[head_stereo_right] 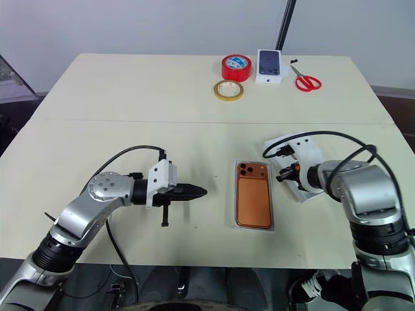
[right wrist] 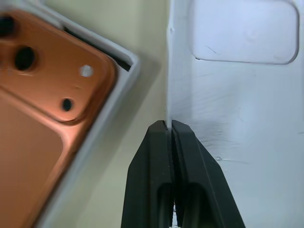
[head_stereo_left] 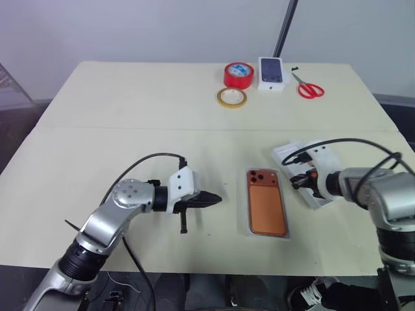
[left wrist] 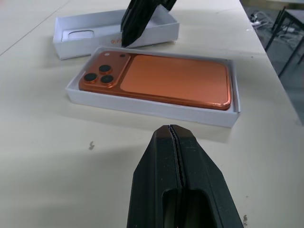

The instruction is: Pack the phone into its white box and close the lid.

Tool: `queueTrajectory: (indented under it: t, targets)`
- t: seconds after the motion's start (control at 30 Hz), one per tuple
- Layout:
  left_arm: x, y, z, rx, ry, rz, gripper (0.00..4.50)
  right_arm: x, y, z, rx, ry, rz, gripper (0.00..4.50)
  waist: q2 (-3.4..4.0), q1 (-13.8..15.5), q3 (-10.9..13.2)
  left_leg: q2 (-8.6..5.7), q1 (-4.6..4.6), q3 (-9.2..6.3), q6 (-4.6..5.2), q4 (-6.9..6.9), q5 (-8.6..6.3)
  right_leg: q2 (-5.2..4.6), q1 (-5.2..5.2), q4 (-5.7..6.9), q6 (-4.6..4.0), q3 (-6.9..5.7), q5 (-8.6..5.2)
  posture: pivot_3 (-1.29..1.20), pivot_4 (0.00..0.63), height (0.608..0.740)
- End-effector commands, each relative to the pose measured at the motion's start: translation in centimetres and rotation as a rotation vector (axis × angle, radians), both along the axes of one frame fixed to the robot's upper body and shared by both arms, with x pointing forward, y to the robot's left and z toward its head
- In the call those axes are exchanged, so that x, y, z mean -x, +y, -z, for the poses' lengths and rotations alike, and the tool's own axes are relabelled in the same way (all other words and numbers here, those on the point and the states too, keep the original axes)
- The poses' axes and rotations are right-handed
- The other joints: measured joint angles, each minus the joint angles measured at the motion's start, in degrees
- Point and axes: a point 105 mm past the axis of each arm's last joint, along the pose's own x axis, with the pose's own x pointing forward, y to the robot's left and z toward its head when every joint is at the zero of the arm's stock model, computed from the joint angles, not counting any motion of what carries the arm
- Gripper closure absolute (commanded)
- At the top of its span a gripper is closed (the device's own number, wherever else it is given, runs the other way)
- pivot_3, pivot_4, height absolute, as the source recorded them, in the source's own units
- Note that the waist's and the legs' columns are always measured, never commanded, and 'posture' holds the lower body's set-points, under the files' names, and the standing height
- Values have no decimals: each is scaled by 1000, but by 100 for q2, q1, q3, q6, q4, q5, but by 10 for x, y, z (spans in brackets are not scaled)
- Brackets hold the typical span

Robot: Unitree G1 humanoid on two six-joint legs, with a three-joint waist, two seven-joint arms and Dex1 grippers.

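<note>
Phone (head_stereo_left: 267,203) packing, lid stage. The beige table (head_stereo_left: 130,129) carries everything in the scene.

The white box (left wrist: 142,105) lies near the front edge, between the two arms. The phone sits inside it, camera side up, so the first part of the task looks done.

The lid (left wrist: 114,29) lies open side up just beside the box, on the robot's right, with a thin white moulded insert apparently inside it. It is apart from the box and not yet over the phone.

The right gripper (right wrist: 171,124) has its fingers pressed together on the lid's near wall, as the right wrist view shows; the thin white edge runs into the seam between them. Whether the grip is firm enough to lift cannot be told.

The left gripper (head_stereo_left: 211,199) hangs over bare table on the other side of the box, pointing toward it, fingers together on nothing.

At the far edge, well apart from the work, stand a red tape roll (head_stereo_left: 238,74), a yellow tape ring (head_stereo_left: 231,98), a small white box picturing a dark phone (head_stereo_left: 272,72) and red scissors (head_stereo_left: 309,87).

Remaining, by judgement: lift the lid, turn it over, seat it squarely on the box and press it closed. The insert may fall out when the lid is turned.
</note>
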Motion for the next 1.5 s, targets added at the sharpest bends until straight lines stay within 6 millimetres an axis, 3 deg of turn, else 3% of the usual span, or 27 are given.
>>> queueTrajectory:
  t: [0.03, 0.13, 0.3, 0.43, 0.53, 0.63, 0.7, 0.8, 0.97, 1.13, 1.23, 1.4, 1.5]
  targets:
    - [-13, 15, -8, 43, -23, -99, 4500, 5, 13, -45, -151, -157, -74, 4464, 1, -12, 0, 1, 1, 0, 0, -1, 0, 0, 1, 1, 0, 0, 0, 0, 150, 735]
    - [-27, 27, -8, 65, -14, -185, 4500, 12, 38, -61, -344, -203, -201, 4464, 1, -35, 0, 6, 5, 1, 2, -4, -1, 3, 0, 2, 0, 0, 0, 0, 150, 735]
    - [-49, 42, -9, 96, -11, -280, 4500, 38, 104, -76, -726, -150, -413, 4464, 6, -2, 4, 9, 3, 2, 4, 0, -2, 3, 2, 4, 0, -1, 0, 0, 150, 735]
    - [-55, 44, -12, 96, -33, -284, 4500, 48, 149, -71, -994, -73, -280, 4464, -2, -55, 3, 5, -8, 3, 18, 14, -9, -8, 7, -5, 1, -3, 0, 0, 150, 735]
    - [-56, 44, -11, 86, -53, -281, 4500, 60, 180, -64, -1193, 25, -86, 4464, 2, -92, 5, 9, -8, 2, 17, 11, -9, 2, -7, 8, 1, -1, 0, 0, 150, 735]
    - [-55, 41, -10, 86, -61, -268, 4500, 67, 188, -51, -1256, 142, 100, 4464, 3, -144, 4, 13, -8, -1, 14, 4, -7, 4, -11, 9, 1, -1, 0, 0, 150, 735]
    - [-53, 37, -11, 98, -60, -257, 4500, 69, 184, -37, -1225, 186, 171, 4464, 2, -136, 3, 9, -8, -1, 12, 7, -6, 0, -7, 6, 1, -1, 0, 0, 150, 735]
    - [-46, 22, -10, 113, -51, -210, 4500, 67, 169, -18, -1154, 189, 230, 3592, 2, -130, 3, 4, -6, -1, 12, 9, -5, -1, -3, 4, 1, -1, 0, 0, 150, 735]
    - [-32, -2, -8, 120, -36, -106, 4500, 52, 138, -23, -943, 49, 79, 1066, 4, -148, 3, 8, -2, 1, 12, 7, -6, 2, 0, 4, 0, 0, -1, 0, 150, 735]
    - [-23, -34, -10, 127, -21, 10, 4500, 32, 86, -47, -627, -65, -50, 1066, 31, -93, 17, 4, -2, 8, 14, 5, -6, 4, 0, 3, -1, 1, -1, 0, 150, 735]
    - [-20, -49, -13, 133, -31, 51, 4500, 27, 64, -55, -527, -79, -39, 1856, 30, -12, 16, 10, -4, 2, 17, 6, -8, 8, 3, -2, -1, 1, -1, 0, 150, 735]
    - [-27, -63, -9, 116, -26, 29, 4500, 23, 41, -52, -290, -120, -71, 4339, 30, -1, 16, 6, -4, 6, 17, 10, -7, 8, 4, -1, -1, 4, -1, 0, 150, 735]
    - [-33, -61, -11, 125, -33, -9, 4500, 27, 36, -46, -157, -134, -125, 4439, 32, -6, 15, 7, -4, 5, 17, 12, -8, 8, 3, 0, -1, 4, -1, 0, 150, 735]
